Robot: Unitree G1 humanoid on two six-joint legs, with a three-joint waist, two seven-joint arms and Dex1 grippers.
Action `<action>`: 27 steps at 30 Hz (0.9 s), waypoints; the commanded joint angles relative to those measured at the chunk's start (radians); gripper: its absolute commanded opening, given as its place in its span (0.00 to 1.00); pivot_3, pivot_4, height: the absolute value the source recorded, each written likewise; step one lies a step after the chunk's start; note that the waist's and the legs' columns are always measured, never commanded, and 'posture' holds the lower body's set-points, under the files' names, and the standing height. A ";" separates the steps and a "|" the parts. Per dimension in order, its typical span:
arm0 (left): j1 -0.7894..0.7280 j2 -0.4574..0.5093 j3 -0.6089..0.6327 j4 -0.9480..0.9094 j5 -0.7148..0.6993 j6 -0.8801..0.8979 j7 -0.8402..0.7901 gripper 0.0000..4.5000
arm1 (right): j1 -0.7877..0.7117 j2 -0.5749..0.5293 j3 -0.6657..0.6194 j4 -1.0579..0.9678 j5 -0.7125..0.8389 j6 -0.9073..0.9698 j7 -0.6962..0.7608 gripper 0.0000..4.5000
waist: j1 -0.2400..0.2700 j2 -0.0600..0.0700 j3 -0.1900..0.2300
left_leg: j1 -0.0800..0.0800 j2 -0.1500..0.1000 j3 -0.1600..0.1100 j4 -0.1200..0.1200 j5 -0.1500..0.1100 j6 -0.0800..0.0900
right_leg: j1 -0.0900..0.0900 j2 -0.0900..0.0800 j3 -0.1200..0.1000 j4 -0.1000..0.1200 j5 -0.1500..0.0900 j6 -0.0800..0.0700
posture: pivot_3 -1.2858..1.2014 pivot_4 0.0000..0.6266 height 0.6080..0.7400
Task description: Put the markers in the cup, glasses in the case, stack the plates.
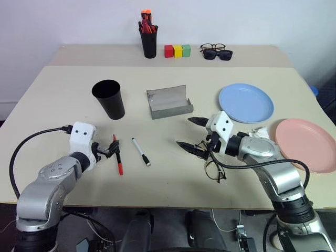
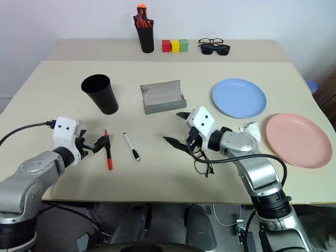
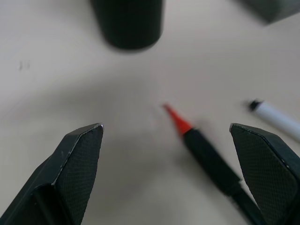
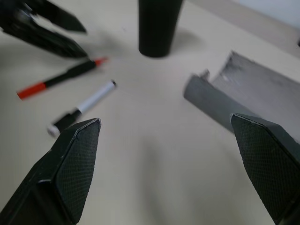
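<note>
bright even indoor light, soft shadows, left wrist view blurred, head views sharp

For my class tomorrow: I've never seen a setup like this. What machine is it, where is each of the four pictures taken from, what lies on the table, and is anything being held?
This is a humanoid robot with two arms, each ending in a pair of black jaws. The two wide pictures come from the two eyes of a camera on its head, looking down over the table. The two close-ups come from cameras on its wrists, looking out between the jaws.

On the table lie a red marker and a white marker, a black cup, an open grey case, wire-rimmed glasses, a blue plate and a pink plate. At the back stand a pen pot, three coloured blocks and two more pairs of glasses.

Nothing is held. The left gripper is open beside the red marker; the right gripper is open above the table, near the wire-rimmed glasses.
</note>
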 commanded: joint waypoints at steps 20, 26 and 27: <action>-0.220 -0.161 0.089 0.024 0.101 0.391 0.144 0.01 | -0.034 0.049 0.070 -0.061 0.031 0.023 0.011 1.00 | 0.000 0.000 0.000 | 0.001 0.000 0.000 0.001 0.000 0.000 | 0.000 0.000 0.000 0.001 0.000 0.000 | 0.52 0.24 1.00; -0.253 -0.116 0.183 0.027 0.161 -0.111 0.122 0.01 | -0.032 0.052 0.069 -0.061 0.029 0.021 0.004 1.00 | 0.000 -0.002 0.001 | 0.000 0.000 0.000 0.000 0.000 -0.001 | -0.001 0.000 0.000 0.001 0.000 0.000 | 0.52 0.24 1.00; -0.256 -0.110 0.210 0.011 0.134 -0.222 0.067 0.01 | -0.033 0.052 0.070 -0.060 0.029 0.020 0.005 1.00 | 0.003 -0.002 0.001 | 0.000 0.000 0.000 0.000 0.000 -0.001 | -0.001 0.000 0.001 0.001 0.000 0.000 | 0.52 0.24 1.00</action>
